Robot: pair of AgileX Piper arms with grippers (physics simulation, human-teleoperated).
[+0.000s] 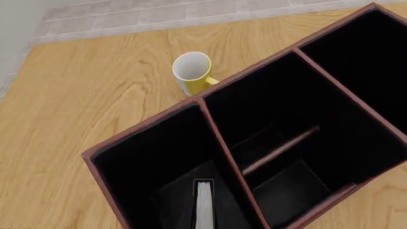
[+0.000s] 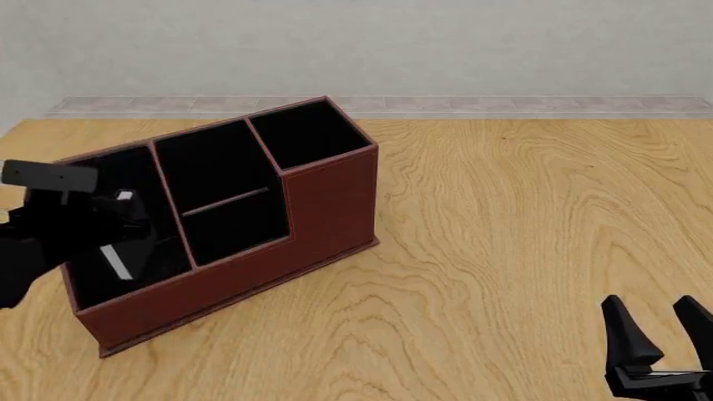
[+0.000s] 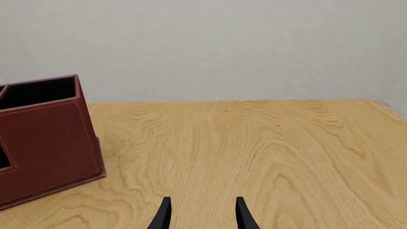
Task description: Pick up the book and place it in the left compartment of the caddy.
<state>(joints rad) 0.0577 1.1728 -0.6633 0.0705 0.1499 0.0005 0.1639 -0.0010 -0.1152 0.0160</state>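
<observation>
Book [image 1: 203,205] upright inside left compartment [image 2: 123,242] of caddy [image 2: 323,200]. Left end effector [image 2: 112,230] over it, grip unclear. Right end effector [image 2: 659,334] apart, idle. Risk: withdrawal drags book, snags divider.

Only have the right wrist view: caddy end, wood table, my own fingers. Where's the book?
Observer: The book is down inside the left compartment of the caddy, white page edges facing the left wrist camera.
Operator: Released?
Observer: Cannot tell. The left gripper is at that compartment, and no view shows its fingers clearly.
Operator: Anything else around the caddy?
Observer: A yellow mug stands on the table just beyond the caddy's back wall.
</observation>
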